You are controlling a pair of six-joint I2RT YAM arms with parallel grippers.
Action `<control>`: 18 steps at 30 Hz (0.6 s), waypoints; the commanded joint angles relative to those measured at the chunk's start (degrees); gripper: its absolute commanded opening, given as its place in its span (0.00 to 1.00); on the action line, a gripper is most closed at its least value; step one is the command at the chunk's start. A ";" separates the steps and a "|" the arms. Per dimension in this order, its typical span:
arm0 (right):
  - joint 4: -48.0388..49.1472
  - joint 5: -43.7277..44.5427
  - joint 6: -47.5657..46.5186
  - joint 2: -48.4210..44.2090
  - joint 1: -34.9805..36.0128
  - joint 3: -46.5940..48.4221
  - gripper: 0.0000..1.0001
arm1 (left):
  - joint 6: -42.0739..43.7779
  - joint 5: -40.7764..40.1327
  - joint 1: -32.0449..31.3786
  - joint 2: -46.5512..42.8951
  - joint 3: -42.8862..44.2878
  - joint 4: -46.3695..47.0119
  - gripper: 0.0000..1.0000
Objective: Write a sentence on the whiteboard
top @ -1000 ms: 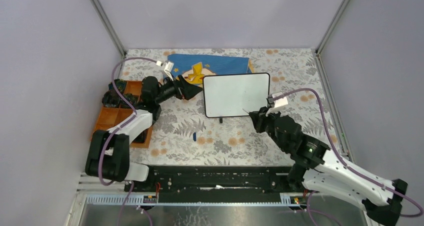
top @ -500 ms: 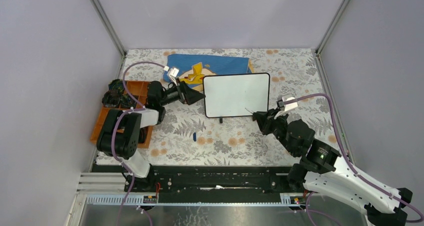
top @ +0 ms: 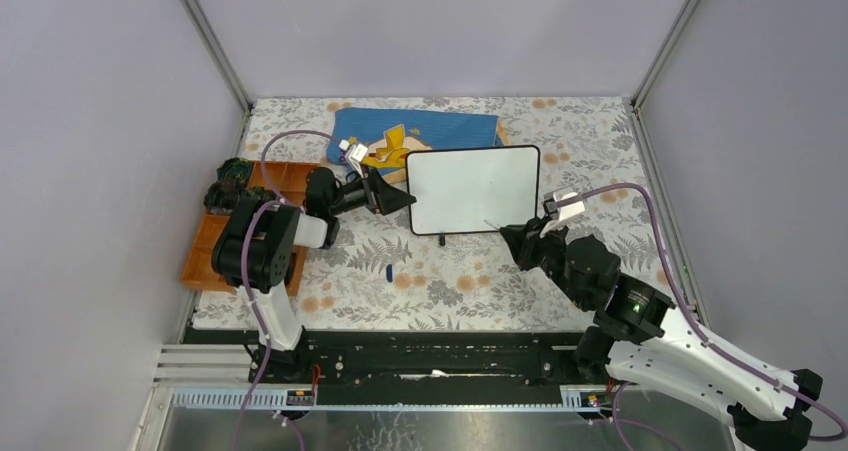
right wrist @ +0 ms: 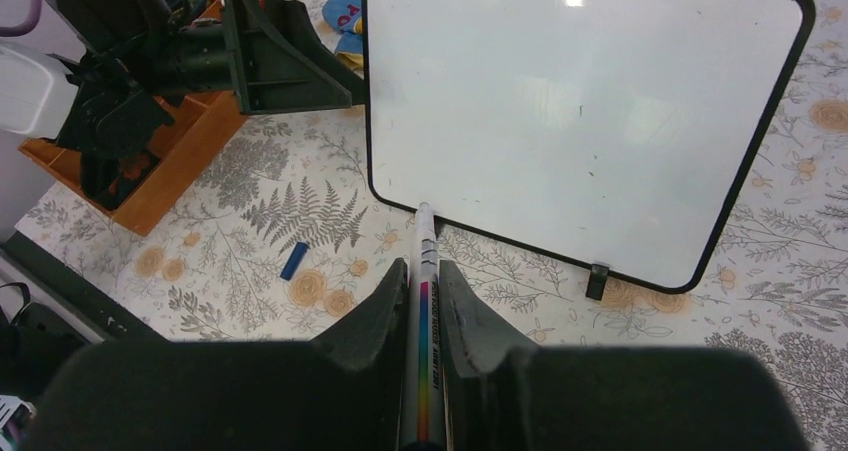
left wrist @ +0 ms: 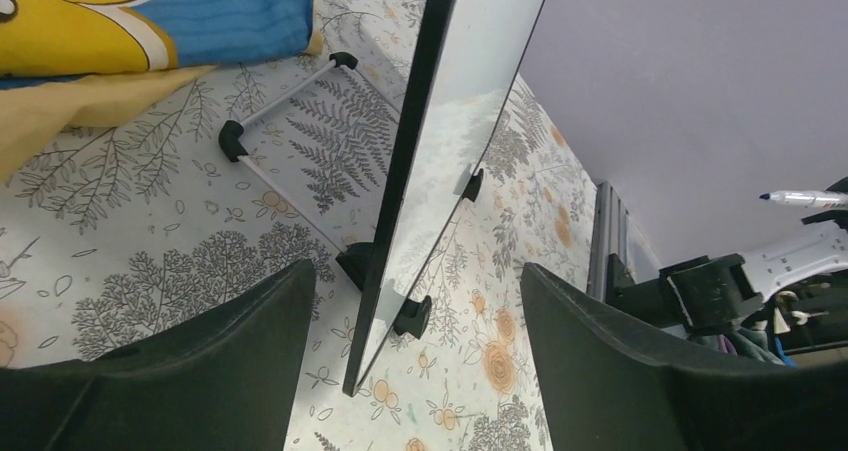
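Observation:
The whiteboard (top: 472, 189) stands tilted on its black feet in the middle of the table. Its white face (right wrist: 580, 111) is bare, and the sentence is not in view. My left gripper (top: 403, 200) is open at the board's left edge. In the left wrist view the board's thin rim (left wrist: 400, 231) runs between the two fingers, with a gap on each side. My right gripper (right wrist: 424, 269) is shut on a white marker (right wrist: 424, 301) with a rainbow stripe. Its uncapped tip points at the board's lower part, just short of the face.
A blue cloth with a yellow cartoon figure (top: 420, 136) lies behind the board. An orange tray (top: 215, 241) with dark items sits at the left edge. A small blue cap (top: 389, 270) lies on the floral mat in front of the board.
My left gripper has moved down at the board's left edge and its jaws have narrowed a little. My right gripper, still holding the marker, has shifted slightly near the board's lower edge.

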 commanded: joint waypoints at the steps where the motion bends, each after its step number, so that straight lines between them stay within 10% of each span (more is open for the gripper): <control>1: 4.45 -1.66 0.26 1.64 0.13 1.45 0.00 | -3.48 2.66 -0.29 3.31 1.90 10.18 0.80; 18: 14.09 -3.54 0.99 10.19 0.13 2.45 0.00 | -2.56 2.49 -1.62 7.47 1.19 12.63 0.51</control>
